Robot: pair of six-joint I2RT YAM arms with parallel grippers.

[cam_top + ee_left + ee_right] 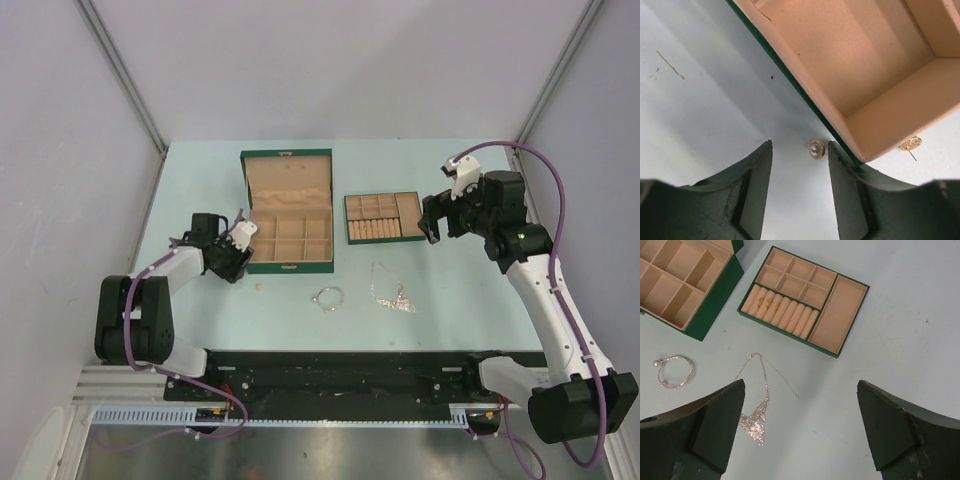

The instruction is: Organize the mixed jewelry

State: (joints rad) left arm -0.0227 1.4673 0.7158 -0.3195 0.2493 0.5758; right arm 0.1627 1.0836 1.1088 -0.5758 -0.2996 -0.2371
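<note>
Item one, pearl stud (816, 149): I find it on the table (700, 100) just beside the near corner of the green box (850, 65). It lies between the fingers of the left gripper (800, 150), which stand apart and touch it on neither side. Item two, gold stud (910, 144): round that same corner, close against the box wall; I cannot tell whether they touch. Item three, bangle (675, 371): on the table in front of the box, which both wrist views cut off. Item four, necklace (757, 415): near the bangle, its pendant cluster on the table, well away from the right gripper (801, 390), whose fingers are spread wide on nothing. Item five, divided tray (840, 315): three gold pieces (767, 302) in its rolls, too small for me to name.
</note>
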